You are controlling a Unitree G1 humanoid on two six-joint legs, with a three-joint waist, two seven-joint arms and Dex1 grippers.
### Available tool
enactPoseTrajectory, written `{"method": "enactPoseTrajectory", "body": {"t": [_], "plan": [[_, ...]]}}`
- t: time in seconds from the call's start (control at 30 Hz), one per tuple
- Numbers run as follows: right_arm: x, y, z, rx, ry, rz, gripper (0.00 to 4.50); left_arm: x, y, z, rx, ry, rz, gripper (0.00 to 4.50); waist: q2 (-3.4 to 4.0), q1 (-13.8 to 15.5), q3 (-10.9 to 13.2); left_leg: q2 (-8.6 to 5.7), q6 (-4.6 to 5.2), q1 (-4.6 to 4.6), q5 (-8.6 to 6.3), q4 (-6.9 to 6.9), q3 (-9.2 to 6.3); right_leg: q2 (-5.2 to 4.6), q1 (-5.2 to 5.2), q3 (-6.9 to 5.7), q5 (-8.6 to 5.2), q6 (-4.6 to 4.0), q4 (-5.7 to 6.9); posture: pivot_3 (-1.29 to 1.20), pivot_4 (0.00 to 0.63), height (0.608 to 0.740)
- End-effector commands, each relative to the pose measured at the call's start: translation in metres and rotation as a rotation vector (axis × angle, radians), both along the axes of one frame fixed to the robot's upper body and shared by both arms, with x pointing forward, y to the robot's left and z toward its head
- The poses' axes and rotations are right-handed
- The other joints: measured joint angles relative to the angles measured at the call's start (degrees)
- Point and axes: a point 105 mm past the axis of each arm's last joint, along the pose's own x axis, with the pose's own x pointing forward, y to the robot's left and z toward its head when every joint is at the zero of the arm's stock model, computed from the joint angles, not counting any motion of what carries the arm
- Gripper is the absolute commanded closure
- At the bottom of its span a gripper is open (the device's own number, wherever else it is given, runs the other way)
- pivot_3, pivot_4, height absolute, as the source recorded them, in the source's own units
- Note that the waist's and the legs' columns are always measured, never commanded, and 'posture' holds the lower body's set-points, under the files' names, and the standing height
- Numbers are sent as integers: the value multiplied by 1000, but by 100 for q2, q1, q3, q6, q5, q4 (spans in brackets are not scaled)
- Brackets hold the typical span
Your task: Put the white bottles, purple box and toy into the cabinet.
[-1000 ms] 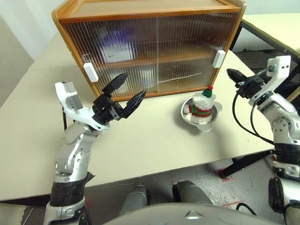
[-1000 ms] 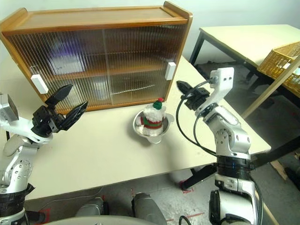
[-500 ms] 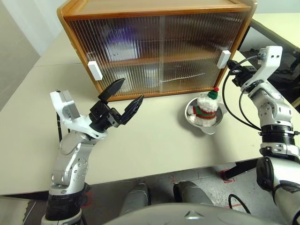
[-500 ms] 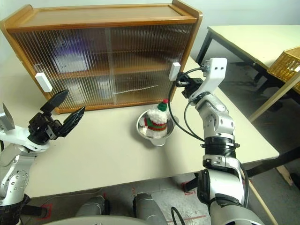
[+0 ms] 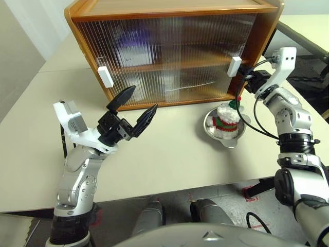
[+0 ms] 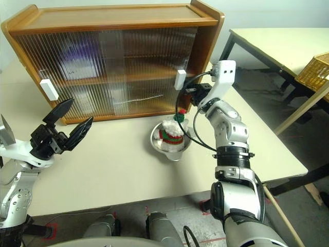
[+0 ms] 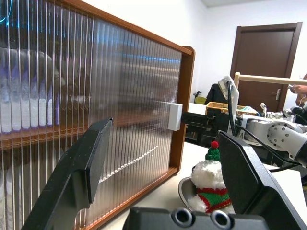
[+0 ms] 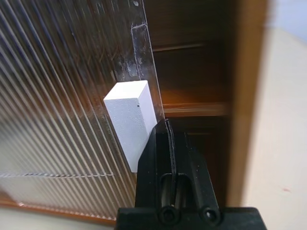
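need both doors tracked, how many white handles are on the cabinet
2. One handle is on the left door, near the cabinet's left edge. The other handle is on the right door, at the shut right gripper.

A metal bowl [image 5: 224, 133] sits on a table [image 5: 169, 159].

cabinet [image 5: 169, 10] is warm orange-brown wood with ribbed see-through doors and white block handles [image 5: 235, 66]; a purple blur [image 5: 134, 43] shows behind the glass; toy [image 5: 224, 116] is fluffy white, red-green striped scarf and hat, in a shiny silver bowl [image 5: 212, 129]; table [image 5: 169, 154] is pale cream
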Motion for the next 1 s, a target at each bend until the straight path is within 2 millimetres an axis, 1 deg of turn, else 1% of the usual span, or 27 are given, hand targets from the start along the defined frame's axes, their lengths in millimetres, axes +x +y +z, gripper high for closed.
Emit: {"method": "enactPoseTrajectory", "body": {"t": [0.03,0.17,0.27,0.33,0.6,0.77,0.87,0.93,1.0], "plan": [[-5,27,4,17,5,92,4481,1,-1,-2,8,0,-4,0,0,-1,0,1,0,0,0,0,0,1,0,0,1,-1,0,-46,69,740],[-10,56,4,31,12,164,4481,2,-1,-3,13,4,-3,0,0,6,0,3,0,0,0,1,-1,2,-2,-2,1,-3,0,-39,71,740],[-11,69,3,46,18,199,4481,1,-1,-4,19,6,-2,0,0,17,0,4,0,-1,0,1,-1,2,-3,-3,-1,-7,0,-30,71,740],[-13,84,4,54,22,238,4481,1,-1,-3,14,2,6,0,0,29,0,4,0,-2,0,0,-1,2,-4,-4,-2,-11,0,-24,70,740],[-19,119,1,73,40,336,4481,0,0,-2,14,-4,27,0,0,70,0,7,-5,-4,-2,-2,-1,3,-11,-7,-3,-23,3,5,69,740],[-19,126,-1,76,48,361,4481,-1,2,-1,14,-7,37,0,0,135,0,8,-11,-5,-6,-2,-1,3,-12,-9,-5,-29,3,14,68,740],[-18,127,1,77,42,363,4481,-1,1,-1,12,-7,40,0,0,139,0,8,-17,-4,-9,-2,-1,3,-13,-9,-6,-32,4,9,67,740],[-16,118,4,67,29,337,4481,0,0,-2,8,-7,35,0,0,140,0,10,-19,-4,-10,-2,-1,5,-14,-9,-6,-34,6,9,67,740],[-14,105,8,58,14,301,4481,2,-2,-2,4,-7,26,0,0,145,0,12,-19,-5,-10,-1,-1,7,-15,-11,-7,-36,7,-19,65,740]]}}
